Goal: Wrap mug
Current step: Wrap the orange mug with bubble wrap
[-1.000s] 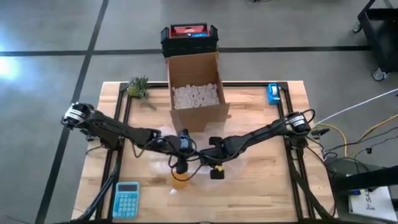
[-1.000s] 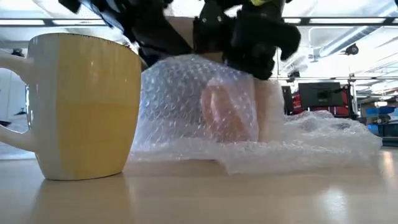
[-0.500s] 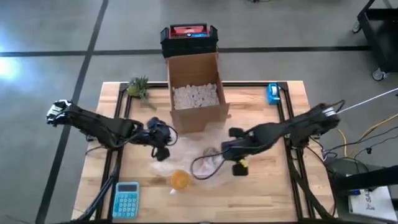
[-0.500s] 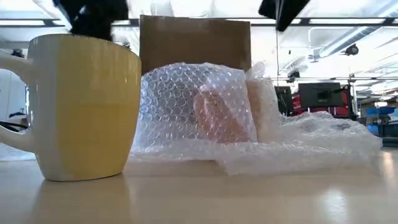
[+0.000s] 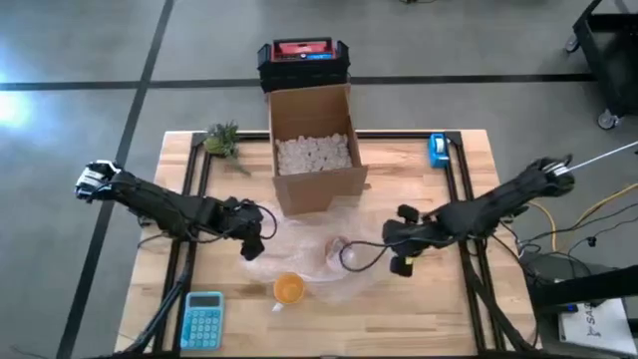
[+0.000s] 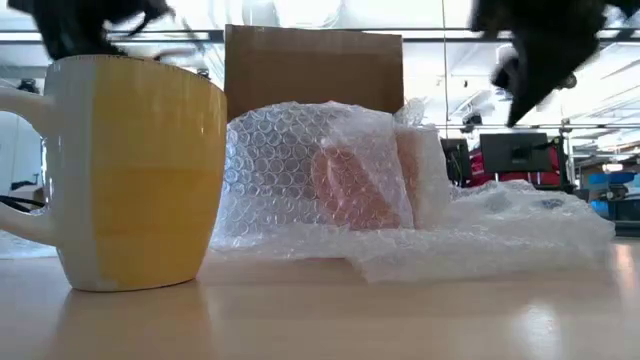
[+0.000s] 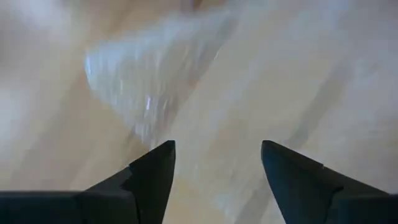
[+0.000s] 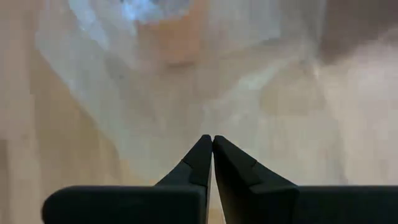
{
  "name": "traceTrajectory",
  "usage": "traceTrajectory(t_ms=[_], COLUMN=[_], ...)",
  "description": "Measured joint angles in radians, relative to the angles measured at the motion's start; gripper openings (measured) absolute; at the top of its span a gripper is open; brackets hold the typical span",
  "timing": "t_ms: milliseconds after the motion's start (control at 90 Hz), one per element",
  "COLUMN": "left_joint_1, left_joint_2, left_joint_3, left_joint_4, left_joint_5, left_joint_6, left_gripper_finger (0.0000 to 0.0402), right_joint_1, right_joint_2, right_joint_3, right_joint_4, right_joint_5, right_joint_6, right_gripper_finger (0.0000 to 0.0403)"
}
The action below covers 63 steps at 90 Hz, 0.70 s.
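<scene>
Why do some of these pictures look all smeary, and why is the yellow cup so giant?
In both wrist views the table and bubble wrap are smeared, probably by motion. In the low view the yellow mug looms large because it stands nearest the camera, and the ceiling lights glare white behind. The high view looks sharp, with the left gripper and right gripper clear.

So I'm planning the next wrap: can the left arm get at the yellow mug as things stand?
Probably yes. The left pincer is open, just left of the bubble wrap, and the yellow mug stands uncovered at the wrap's near edge. The right pincer is just to the right of the wrapped object.
</scene>
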<state>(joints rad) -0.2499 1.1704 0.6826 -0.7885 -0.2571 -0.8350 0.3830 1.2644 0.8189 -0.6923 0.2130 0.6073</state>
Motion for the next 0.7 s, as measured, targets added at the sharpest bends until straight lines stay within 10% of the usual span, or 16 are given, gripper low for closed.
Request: traceTrajectory(t_ms=[367, 556, 700], left_joint_1=[-0.004, -0.015, -0.02], left_joint_2=[-0.005, -0.024, -0.037], left_joint_3=[-0.324, -0.299, -0.186], left_joint_4=[0.555, 0.691, 0.731], left_joint_5=[0.047, 0.075, 0.05], left_joint_6=[-0.023, -0.016, 0.057], left_gripper_finger=[0.0152, 0.0019, 0.0007], right_joint_1=[0.014, 0.014, 0.014], right_joint_2=[-0.005, 0.028, 0.05], right_joint_3=[-0.18, -0.184, -0.186], right_joint_4=[0.459, 0.514, 0.533], right_joint_5=[-0.002, -0.001, -0.002], right_joint_6=[-0.028, -0.08, -0.123], right_gripper_finger=[0.0002, 0.0002, 0.0002])
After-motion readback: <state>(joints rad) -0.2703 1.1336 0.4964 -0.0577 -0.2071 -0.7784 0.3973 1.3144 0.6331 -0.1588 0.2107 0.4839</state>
